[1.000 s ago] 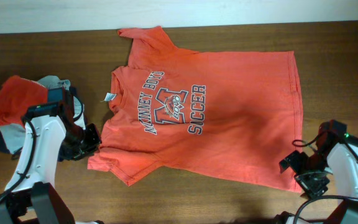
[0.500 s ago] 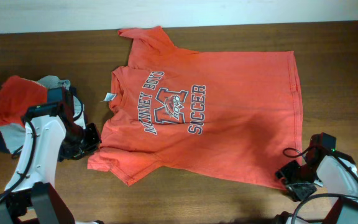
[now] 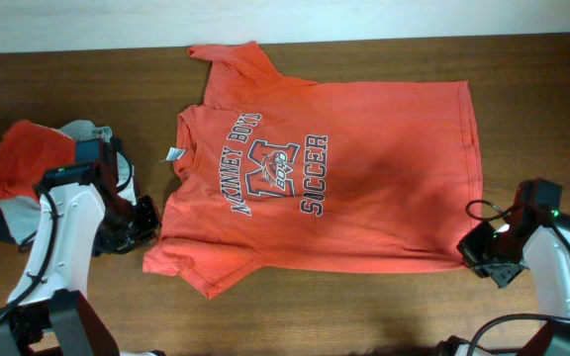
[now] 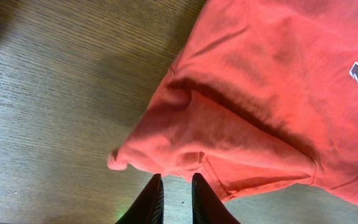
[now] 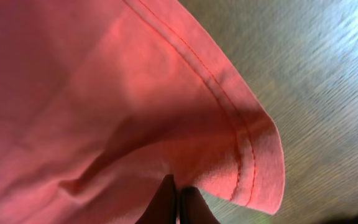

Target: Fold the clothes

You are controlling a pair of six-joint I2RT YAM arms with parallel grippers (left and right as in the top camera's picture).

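Right wrist view: low right claw (image 5: 178,191) clamped tight on T-shirt (image 5: 104,93) hem corner.

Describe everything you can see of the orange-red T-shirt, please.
The T-shirt is soft orange-red cloth, short-sleeved, with white-and-dark chest lettering and a white neck tag. It lies mostly flat, front up, on the wooden table, collar pointing left in the overhead view. The right hand pinches its hem corner; the left hand is at one sleeve.

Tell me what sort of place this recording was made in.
Probably a robotics lab bench, not a home: a wooden table with a pile of clothes at its left, a left arm and a right arm working at it, and an orange T-shirt spread out for folding.
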